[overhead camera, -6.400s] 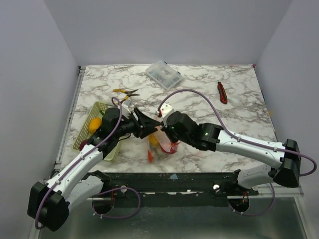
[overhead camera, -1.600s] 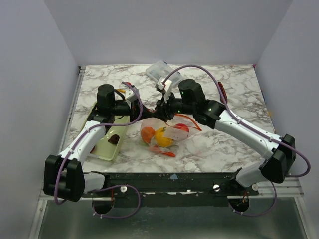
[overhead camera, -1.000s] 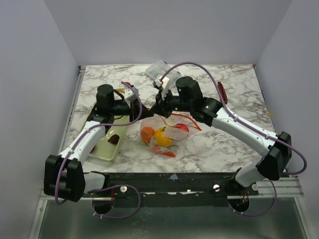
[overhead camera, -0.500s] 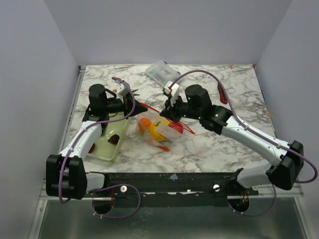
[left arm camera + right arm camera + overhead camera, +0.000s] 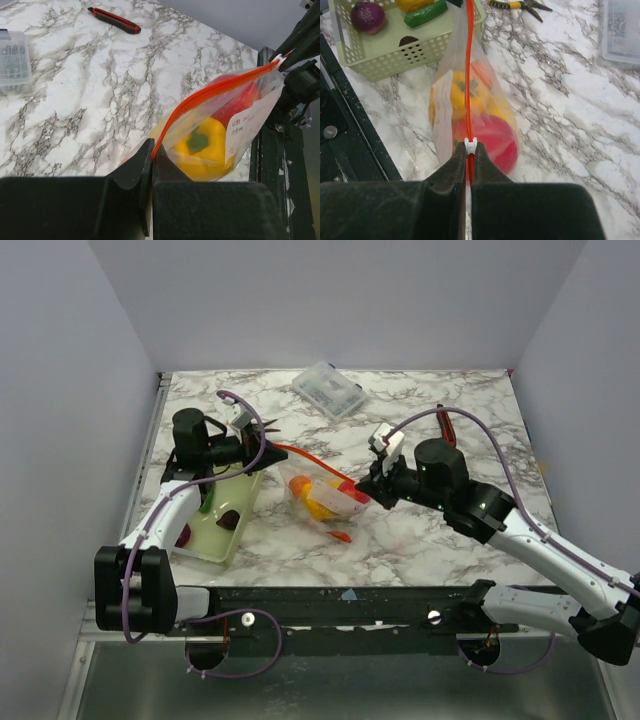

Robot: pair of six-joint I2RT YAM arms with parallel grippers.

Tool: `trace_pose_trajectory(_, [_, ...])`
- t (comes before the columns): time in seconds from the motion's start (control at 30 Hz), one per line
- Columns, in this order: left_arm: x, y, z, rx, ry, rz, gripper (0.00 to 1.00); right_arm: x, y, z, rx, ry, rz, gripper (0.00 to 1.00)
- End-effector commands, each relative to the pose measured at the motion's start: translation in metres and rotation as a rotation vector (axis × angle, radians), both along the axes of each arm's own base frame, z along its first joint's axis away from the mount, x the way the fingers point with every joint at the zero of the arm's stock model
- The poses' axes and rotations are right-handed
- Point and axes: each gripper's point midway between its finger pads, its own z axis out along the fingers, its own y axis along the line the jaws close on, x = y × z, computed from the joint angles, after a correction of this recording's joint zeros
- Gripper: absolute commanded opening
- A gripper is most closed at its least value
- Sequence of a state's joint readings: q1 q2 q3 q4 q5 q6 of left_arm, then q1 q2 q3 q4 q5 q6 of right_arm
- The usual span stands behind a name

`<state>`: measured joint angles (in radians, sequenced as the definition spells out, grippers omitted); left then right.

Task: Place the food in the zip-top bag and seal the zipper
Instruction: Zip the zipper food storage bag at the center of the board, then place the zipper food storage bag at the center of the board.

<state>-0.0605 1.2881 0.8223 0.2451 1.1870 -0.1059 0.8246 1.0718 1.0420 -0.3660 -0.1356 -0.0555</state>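
A clear bag (image 5: 330, 502) lies on a marble table (image 5: 380, 552), holding food (image 5: 200, 145): a yellow pepper-like toy, a red one and something orange (the rest is too blurred through the plastic to name). The bag's red-orange zipper (image 5: 300, 455) is held in a curved line between two robot grippers. The left gripper (image 5: 266, 447), at the bag's left, has its fingers pressed together on the zipper's left end. The right gripper (image 5: 468, 150), at the bag's right, pinches the other end, where a small white tab (image 5: 471, 144) shows at its fingertips. Left of the bag stands a pale green basket (image 5: 215, 535) holding more toys. Beyond the bag lies a clear box (image 5: 328, 388); beyond and to the bag's right, a red knife (image 5: 114, 20).
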Motion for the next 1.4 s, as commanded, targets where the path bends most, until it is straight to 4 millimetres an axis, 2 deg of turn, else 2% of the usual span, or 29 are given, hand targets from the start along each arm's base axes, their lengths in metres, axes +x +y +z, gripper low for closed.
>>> trace_pose_trajectory(0.0, [0.023,0.016,0.003,0.022,-0.038,0.104,0.00,-0.009,-0.030,-0.010,-0.014,0.033,-0.103,0.00])
trace_pose_trajectory(0.27, [0.024,0.018,0.002,0.022,-0.032,0.109,0.00,-0.021,-0.049,-0.018,-0.004,0.079,-0.162,0.00])
trace_pose_trajectory(0.57, [0.025,0.014,0.001,0.013,-0.007,0.085,0.00,-0.029,-0.057,-0.037,-0.007,0.134,-0.195,0.00])
trace_pose_trajectory(0.6, [0.024,0.011,0.000,0.008,0.006,0.075,0.00,-0.028,-0.056,-0.038,0.000,0.144,-0.201,0.03])
trace_pose_trajectory(0.67, [0.023,0.004,-0.002,0.009,0.028,0.057,0.00,-0.028,-0.054,-0.042,0.009,0.173,-0.215,0.20])
trace_pose_trajectory(0.7, [0.020,0.000,-0.004,0.014,0.041,0.042,0.00,-0.027,-0.052,-0.042,0.016,0.184,-0.221,0.33])
trace_pose_trajectory(0.8, [0.015,-0.017,-0.010,0.050,0.058,0.010,0.00,-0.023,-0.051,-0.036,0.063,0.218,-0.277,0.51])
trace_pose_trajectory(0.9, [0.010,-0.034,-0.012,0.054,0.103,-0.006,0.00,-0.019,-0.057,-0.017,0.090,0.229,-0.347,0.60])
trace_pose_trajectory(1.13, [0.013,-0.089,-0.016,0.068,0.259,-0.019,0.00,-0.006,-0.108,0.049,0.133,0.119,-0.601,0.73])
trace_pose_trajectory(1.23, [0.007,-0.130,-0.018,0.061,0.290,-0.058,0.00,-0.008,-0.126,0.072,0.192,0.073,-0.657,0.75])
trace_pose_trajectory(1.37, [-0.003,-0.192,-0.024,0.062,0.332,-0.141,0.00,-0.015,-0.135,0.089,0.267,0.038,-0.658,0.74])
